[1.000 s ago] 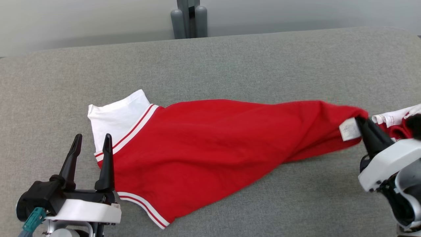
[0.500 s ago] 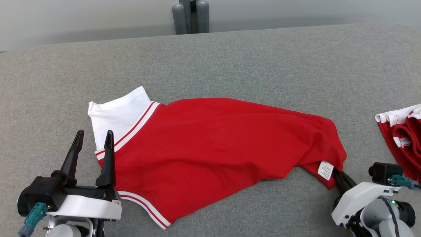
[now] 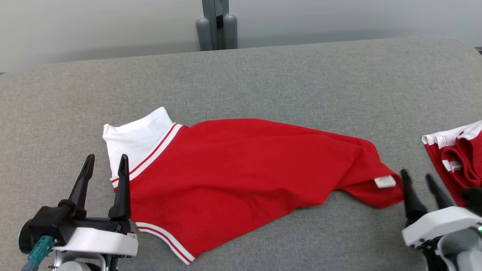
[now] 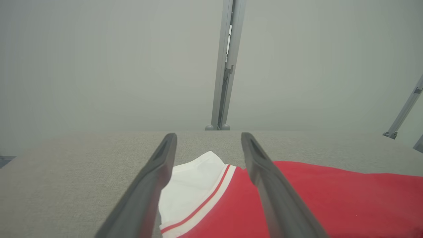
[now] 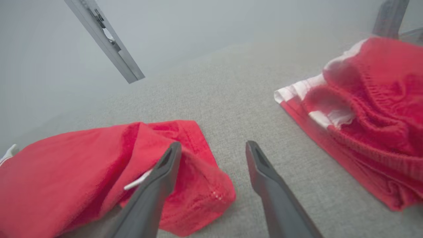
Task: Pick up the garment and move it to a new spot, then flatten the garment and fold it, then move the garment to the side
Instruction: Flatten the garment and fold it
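Observation:
The garment (image 3: 241, 173) is a red shirt with a white sleeve and red-and-white striped trim, spread across the grey padded table (image 3: 286, 75). Its white sleeve (image 4: 191, 185) lies at the left end, and a bunched red corner with a white tag (image 3: 385, 181) lies at the right end. My left gripper (image 3: 106, 162) stands open over the sleeve's edge, holding nothing. My right gripper (image 3: 417, 177) is open just right of the tagged corner (image 5: 195, 178), with bare table between its fingers (image 5: 264, 172).
A second red-and-white garment (image 3: 457, 158) lies crumpled at the table's right edge, close to my right gripper; the right wrist view shows it (image 5: 366, 119) beside the gripper. A grey post (image 3: 215, 24) rises behind the table's far edge. Bare grey table lies beyond the shirt.
My right gripper pulled the tagged corner toward the near side, then opened and let it drop. The corner now lies on the table. My left gripper has not moved.

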You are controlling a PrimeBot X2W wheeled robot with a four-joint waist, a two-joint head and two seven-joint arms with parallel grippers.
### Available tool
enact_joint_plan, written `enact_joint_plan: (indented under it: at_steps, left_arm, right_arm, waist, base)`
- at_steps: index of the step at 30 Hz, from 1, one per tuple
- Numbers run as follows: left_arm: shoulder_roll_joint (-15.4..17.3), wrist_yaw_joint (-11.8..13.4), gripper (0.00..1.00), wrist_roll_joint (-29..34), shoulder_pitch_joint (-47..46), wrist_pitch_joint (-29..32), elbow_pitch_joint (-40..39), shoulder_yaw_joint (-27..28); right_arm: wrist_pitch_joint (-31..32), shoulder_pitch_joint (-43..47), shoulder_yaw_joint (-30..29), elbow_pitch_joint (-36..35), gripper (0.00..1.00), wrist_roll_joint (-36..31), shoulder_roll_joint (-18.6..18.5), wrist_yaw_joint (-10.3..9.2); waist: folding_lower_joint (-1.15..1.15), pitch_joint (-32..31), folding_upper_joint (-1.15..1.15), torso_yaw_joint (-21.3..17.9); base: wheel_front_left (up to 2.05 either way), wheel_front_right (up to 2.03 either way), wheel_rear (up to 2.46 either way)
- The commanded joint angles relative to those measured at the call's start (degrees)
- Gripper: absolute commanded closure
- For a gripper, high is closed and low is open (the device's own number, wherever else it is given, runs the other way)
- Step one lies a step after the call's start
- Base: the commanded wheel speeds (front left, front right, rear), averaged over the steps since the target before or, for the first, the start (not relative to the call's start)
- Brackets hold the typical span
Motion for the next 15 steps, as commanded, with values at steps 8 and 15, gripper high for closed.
enact_joint_plan:
  at_steps: [8,15]
  left_arm:
    - [0.74,0.90,0.00,0.09,1.24,0.14,-0.55,0.27]
    - [1.22,1.64,0.00,0.46,2.04,0.49,-0.86,0.12]
  right_arm:
    - [-3.96,-0.89,-7.75,-13.38,0.00,-4.96,-0.03,-0.02]
    - [-4.54,-1.31,-3.87,-19.67,0.00,-8.15,0.06,-0.02]
  waist:
    - [0.00,-2.28,0.00,-0.38]
    - [0.00,-4.22,0.00,0.25]
  base:
    - [0.00,0.00,0.00]
    - [0.00,0.00,0.00]
